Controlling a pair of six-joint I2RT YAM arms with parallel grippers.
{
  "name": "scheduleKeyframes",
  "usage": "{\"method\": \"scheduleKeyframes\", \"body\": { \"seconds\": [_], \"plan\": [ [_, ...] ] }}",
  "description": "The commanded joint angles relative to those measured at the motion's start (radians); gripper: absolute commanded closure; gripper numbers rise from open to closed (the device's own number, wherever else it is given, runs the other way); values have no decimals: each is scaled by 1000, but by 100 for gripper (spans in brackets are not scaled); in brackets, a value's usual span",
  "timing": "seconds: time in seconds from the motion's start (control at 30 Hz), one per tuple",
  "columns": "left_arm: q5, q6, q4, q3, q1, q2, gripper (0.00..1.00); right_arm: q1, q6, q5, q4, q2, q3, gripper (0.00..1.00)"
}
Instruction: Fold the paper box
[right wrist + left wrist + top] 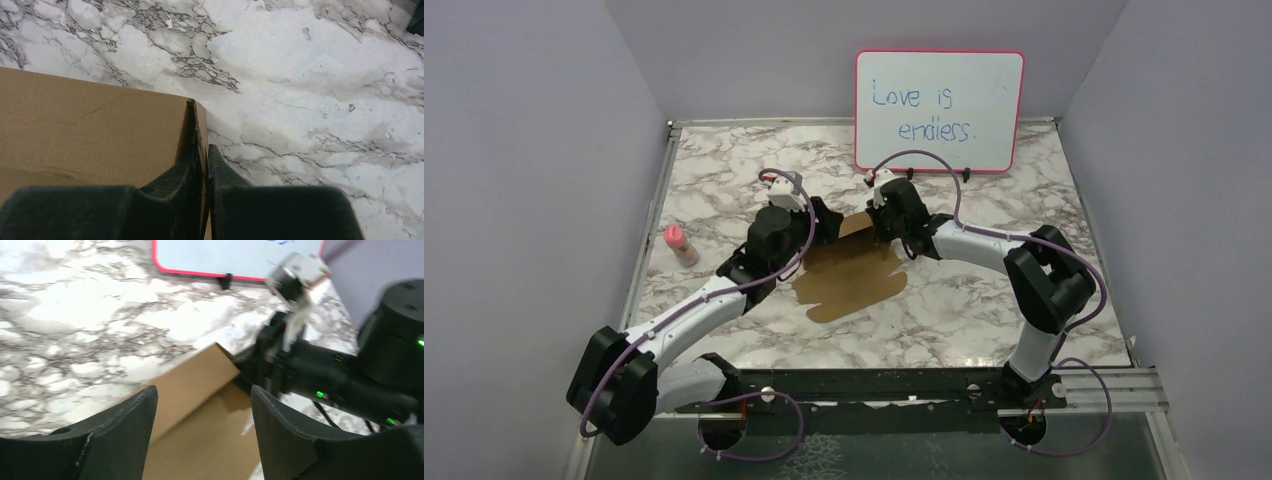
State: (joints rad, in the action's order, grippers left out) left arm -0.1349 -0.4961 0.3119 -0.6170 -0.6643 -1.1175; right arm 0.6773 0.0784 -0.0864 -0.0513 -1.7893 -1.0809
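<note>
Plain brown cardboard paper box [849,275]: mostly flat die-cut sheet, mid-desk between both arms, far flap lifted. Judging by look: light, thin, springy at the creases, so grip flap edges, not panel faces. Right fingers [192,150] pinching that flap's edge. Left fingers [135,412] spread above the sheet; contact unclear. White marble desk [984,300] probably slick.

Marble-patterned table [724,170], lilac walls [524,150], pink-framed whiteboard [939,110]
</note>
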Motion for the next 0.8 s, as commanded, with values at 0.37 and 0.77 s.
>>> {"method": "scheduleKeyframes", "body": {
  "seconds": [0.37, 0.77],
  "plan": [
    [478, 162, -542, -519, 268, -438, 16, 5, -21, 66, -45, 49, 63, 86],
    [676, 259, -566, -611, 269, -637, 22, 6, -33, 81, -67, 64, 80, 86]
  ]
}}
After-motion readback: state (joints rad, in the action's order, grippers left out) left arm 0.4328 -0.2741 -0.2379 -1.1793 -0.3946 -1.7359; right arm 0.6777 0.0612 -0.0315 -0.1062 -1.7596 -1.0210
